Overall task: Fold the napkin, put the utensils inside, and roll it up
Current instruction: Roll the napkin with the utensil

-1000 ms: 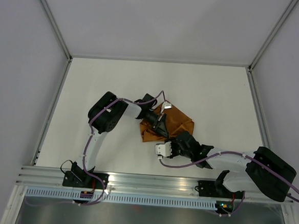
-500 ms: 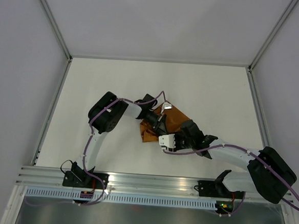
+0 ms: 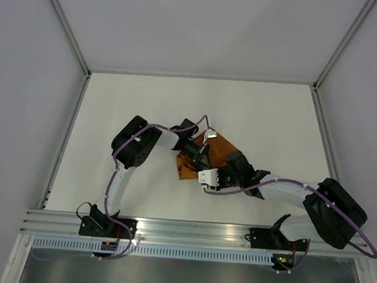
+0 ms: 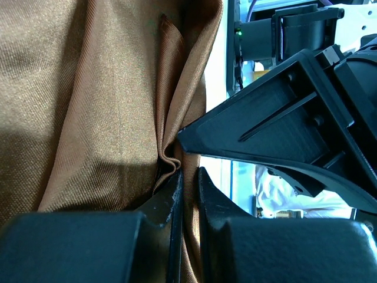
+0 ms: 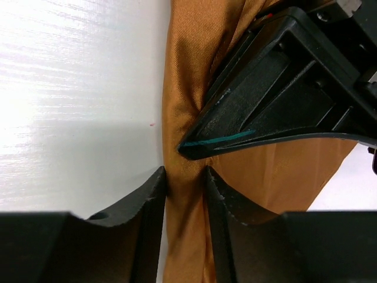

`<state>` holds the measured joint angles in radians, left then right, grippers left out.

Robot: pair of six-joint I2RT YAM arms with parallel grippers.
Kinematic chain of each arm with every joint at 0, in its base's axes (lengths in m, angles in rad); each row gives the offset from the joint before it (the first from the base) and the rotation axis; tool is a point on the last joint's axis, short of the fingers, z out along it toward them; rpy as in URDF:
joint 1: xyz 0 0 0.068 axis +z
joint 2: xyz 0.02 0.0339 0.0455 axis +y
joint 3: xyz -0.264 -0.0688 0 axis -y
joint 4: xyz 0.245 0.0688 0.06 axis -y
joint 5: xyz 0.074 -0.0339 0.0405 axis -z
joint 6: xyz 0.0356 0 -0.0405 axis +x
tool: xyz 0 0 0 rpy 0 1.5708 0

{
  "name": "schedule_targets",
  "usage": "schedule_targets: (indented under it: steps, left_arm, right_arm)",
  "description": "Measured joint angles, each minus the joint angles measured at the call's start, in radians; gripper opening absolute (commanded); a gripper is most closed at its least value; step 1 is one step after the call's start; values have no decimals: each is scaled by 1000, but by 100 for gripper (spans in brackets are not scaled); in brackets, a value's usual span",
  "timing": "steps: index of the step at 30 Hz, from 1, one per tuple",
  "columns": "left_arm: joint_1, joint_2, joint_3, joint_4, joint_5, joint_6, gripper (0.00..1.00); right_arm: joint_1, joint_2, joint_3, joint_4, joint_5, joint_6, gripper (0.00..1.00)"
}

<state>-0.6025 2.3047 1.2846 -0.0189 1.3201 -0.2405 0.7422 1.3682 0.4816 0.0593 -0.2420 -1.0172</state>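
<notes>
From above, the napkin (image 3: 223, 149) is lying bunched near the middle of the white table (image 3: 113, 110). Both of my arms are reaching over it and hiding much of it. My left gripper (image 3: 202, 160) is coming in from the left and pointing nearly level at the cloth's near-left part. My right gripper (image 3: 228, 173) is coming in from the right, just beside it. From this height I cannot tell how either pair of jaws is standing.

Through my left wrist camera, the left gripper (image 4: 188, 190) is showing its two fingers drawn almost together, and I am pinching a thin fold of the napkin (image 4: 88, 88) between them. The cloth is rising from the pinch in long creases and filling the left side of the view. One of my right fingers (image 4: 277, 135) is crossing in from the right, its tip almost touching the same fold.

Through my right wrist camera, the right gripper (image 5: 185, 190) is closing around a narrow ridge of the napkin (image 5: 188, 88), with cloth touching both fingers. This ridge is sitting at the cloth's edge, and bare table is showing to its left. One of my left fingers (image 5: 277, 88) is pressing its tip onto the fabric just above my right fingers. A thin teal streak (image 5: 218, 139) is running along its lower edge, and I cannot tell what it is.
</notes>
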Motion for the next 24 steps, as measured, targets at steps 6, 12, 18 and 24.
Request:
schedule_targets:
  steps: [6,12,18,24]
  left_arm:
    - [0,4,7,-14,6,6,2]
    - [0,3,8,-21,5,11,5]
    - [3,-11,-7,-15,-19,11,15]
    - [18,-62,-70,43,-87,-1,22]
  right_arm:
    - [0,29,19,-3,2,-1,21]
    - [-10,63,85,-99,-18,-14,12]
    - [-35,118,175,-219,-65,-29,10]
    - [-73,196,283,-337,-130,-35,10]
